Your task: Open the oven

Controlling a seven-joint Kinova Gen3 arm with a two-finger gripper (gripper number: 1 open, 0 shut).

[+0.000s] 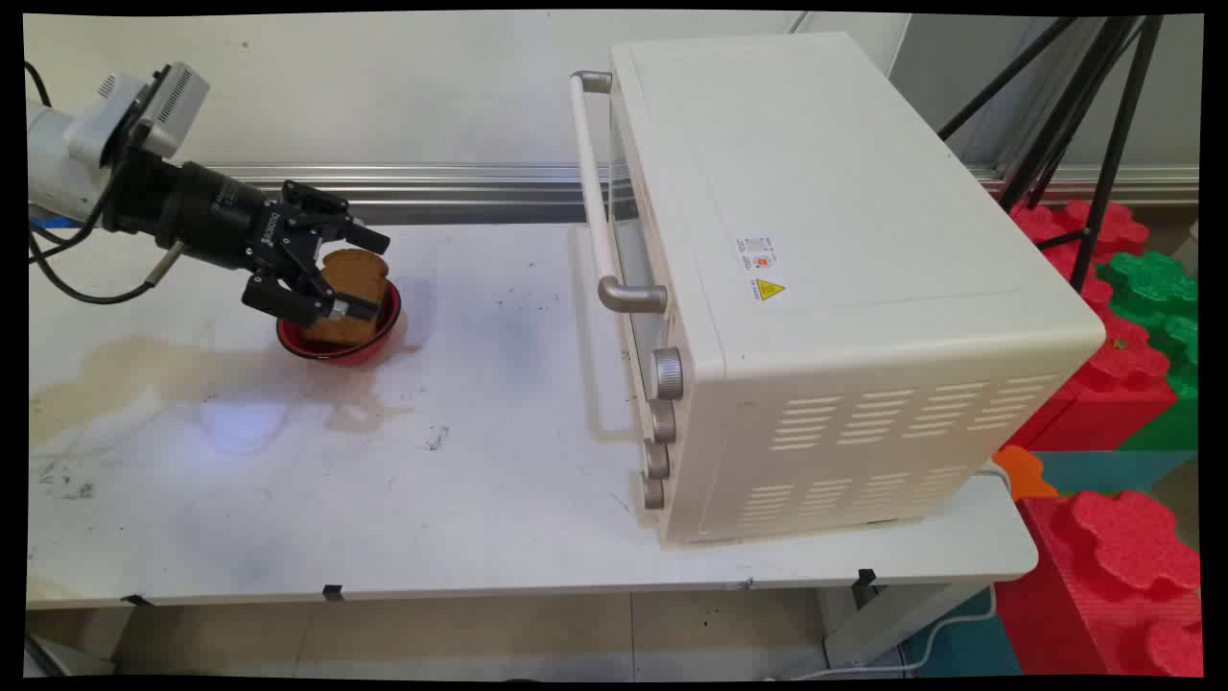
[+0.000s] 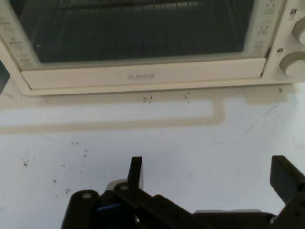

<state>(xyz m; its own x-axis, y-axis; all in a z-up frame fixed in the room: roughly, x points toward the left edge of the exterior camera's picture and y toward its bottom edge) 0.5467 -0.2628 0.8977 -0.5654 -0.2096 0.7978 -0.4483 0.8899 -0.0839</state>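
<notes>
The claw [image 1: 357, 274] lies nearly level over the worktop's [image 1: 480, 499] left side, its fingers [image 1: 368, 236] spread either side of a brown slice of bread [image 1: 350, 293]; whether they touch it cannot be told. The bread stands upright in a red bowl [image 1: 369, 344] resting on the worktop. A tan stain [image 1: 144, 369] spreads to the bowl's left. Well apart to the right sits a cream toaster oven [image 1: 825, 278], door shut, its handle [image 1: 600, 192] and knobs [image 1: 662, 422] facing the claw, bare worktop between
</notes>
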